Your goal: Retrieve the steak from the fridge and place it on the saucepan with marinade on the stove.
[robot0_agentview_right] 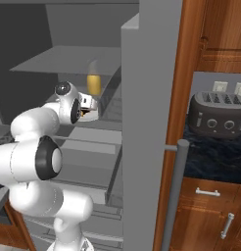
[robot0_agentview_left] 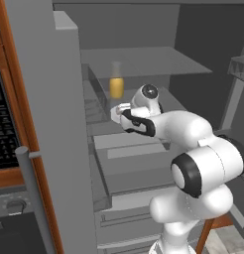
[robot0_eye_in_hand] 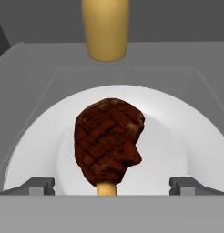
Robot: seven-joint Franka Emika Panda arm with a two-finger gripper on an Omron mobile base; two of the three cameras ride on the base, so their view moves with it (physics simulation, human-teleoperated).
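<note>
The steak, dark brown with a cross-hatched top and a tan stub, lies on a white plate on a shelf inside the open fridge. My gripper is open just above it, one fingertip on each side of the steak, touching nothing. From the base, the hand reaches into the fridge over the plate, and the hand shows again from the right. The saucepan with marinade and the stove are out of view.
A yellow-orange bottle stands right behind the plate on the same shelf. The fridge's open doors flank the arm, with drawers below. A black-fronted wall oven is left, and a toaster on the right counter.
</note>
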